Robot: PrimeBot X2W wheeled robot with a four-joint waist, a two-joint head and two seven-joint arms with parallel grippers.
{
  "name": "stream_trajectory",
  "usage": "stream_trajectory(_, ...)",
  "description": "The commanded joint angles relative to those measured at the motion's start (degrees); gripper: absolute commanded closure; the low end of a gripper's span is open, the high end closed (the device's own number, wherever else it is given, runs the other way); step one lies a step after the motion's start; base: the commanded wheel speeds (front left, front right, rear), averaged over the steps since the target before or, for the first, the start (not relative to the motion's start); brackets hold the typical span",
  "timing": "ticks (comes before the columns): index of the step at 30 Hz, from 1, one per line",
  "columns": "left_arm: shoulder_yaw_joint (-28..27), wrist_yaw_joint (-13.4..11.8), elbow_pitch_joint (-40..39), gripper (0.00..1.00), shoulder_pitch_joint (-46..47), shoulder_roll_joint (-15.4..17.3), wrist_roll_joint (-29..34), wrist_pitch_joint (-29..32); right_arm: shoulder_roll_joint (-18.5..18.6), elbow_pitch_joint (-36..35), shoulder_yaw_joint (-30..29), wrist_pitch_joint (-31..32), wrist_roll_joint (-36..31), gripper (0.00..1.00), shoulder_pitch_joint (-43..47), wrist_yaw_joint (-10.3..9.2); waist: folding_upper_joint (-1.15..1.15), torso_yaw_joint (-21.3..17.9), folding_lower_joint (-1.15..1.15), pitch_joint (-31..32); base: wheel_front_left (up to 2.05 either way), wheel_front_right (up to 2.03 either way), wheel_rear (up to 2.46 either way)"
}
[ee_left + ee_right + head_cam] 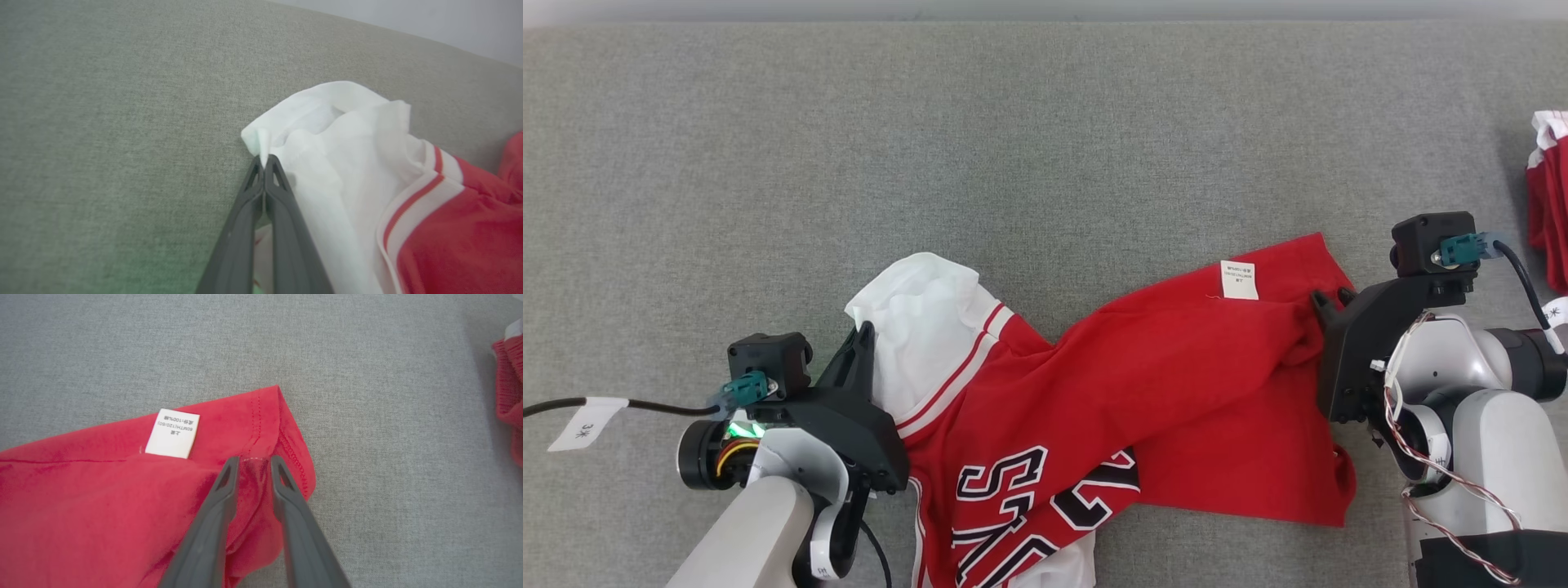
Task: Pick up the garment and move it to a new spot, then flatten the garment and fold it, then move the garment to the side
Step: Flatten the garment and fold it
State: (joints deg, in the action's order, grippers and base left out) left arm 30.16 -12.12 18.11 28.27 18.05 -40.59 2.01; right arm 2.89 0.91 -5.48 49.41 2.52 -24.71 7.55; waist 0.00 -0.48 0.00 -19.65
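The garment (1176, 367) is lying crumpled near the surface's (1045, 122) front edge. Its white sleeve (327, 134) is being pinched by the clenched left end effector (264, 160) — its red hem corner (282, 416) is being straddled by the right end effector (254, 460), though whether that end is gripped cannot be told — probably so the cloth can be stretched flat.

Left gripper (264, 160) fingers pressed together, right gripper (254, 460) fingers slightly parted, pale forearms at lower corners

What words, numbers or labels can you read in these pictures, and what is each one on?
"60MTH(120/60)", "100%": white care label on the red garment; other characters too small.
"3" plus one unclear character: paper tag on the left arm's cable.
Garment's black print: folded, unreadable.
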Motion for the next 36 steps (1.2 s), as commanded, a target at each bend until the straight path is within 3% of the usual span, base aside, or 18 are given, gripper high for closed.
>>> stream_trajectory(1,0.2,-0.2,-0.1,1.0,-0.7,0.0,-0.3,0.1,0.0,0.0,-0.3,-0.1,-0.1,0.67,-0.6,-0.12,0.0,-0.1,0.0,0.1,0.0,0.0,0.0)
stream_trajectory(6,0.3,-0.3,-0.3,1.0,-0.7,0.2,-0.3,0.3,0.0,0.5,-0.6,0.0,-0.3,0.76,-0.6,-0.12,0.0,-0.1,0.0,0.1,0.0,0.0,0.0)
stream_trajectory(7,0.3,-0.3,-0.4,1.0,-0.7,0.2,-0.3,0.4,0.0,0.6,-0.7,0.0,-0.4,0.8,-0.6,-0.12,0.0,-0.1,0.0,0.0,0.0,0.0,0.0)
stream_trajectory(8,0.3,-0.5,-0.6,1.0,-0.6,0.3,-0.4,0.3,0.0,0.9,-0.9,0.2,-0.3,0.91,-0.6,-0.12,0.0,0.0,0.0,-0.1,0.0,0.0,0.0)
stream_trajectory(11,0.3,-0.5,-0.7,1.0,-0.6,0.4,-0.4,0.3,0.0,1.0,-1.0,0.2,-0.6,1.0,-0.7,-0.12,0.0,0.2,0.0,-0.4,0.0,0.0,0.0)
stream_trajectory(20,-2.2,-0.8,-4.1,1.0,1.1,1.3,-0.4,-4.1,0.0,-2.0,-1.4,-5.8,0.6,1.0,-3.6,-0.12,0.0,0.6,0.0,-0.1,0.0,0.0,0.0)
stream_trajectory(30,-9.6,1.3,-16.8,1.0,1.8,-0.2,-5.4,-12.5,1.3,-8.8,-2.4,-12.4,2.7,1.0,-5.4,-0.12,0.0,0.1,0.0,1.7,0.0,0.0,0.0)
stream_trajectory(36,-12.0,1.9,-25.7,1.0,3.1,2.0,-8.2,-10.1,4.5,-12.2,-1.8,-13.8,6.6,1.0,-6.2,-0.12,0.0,-0.7,0.0,1.9,0.0,0.0,0.0)
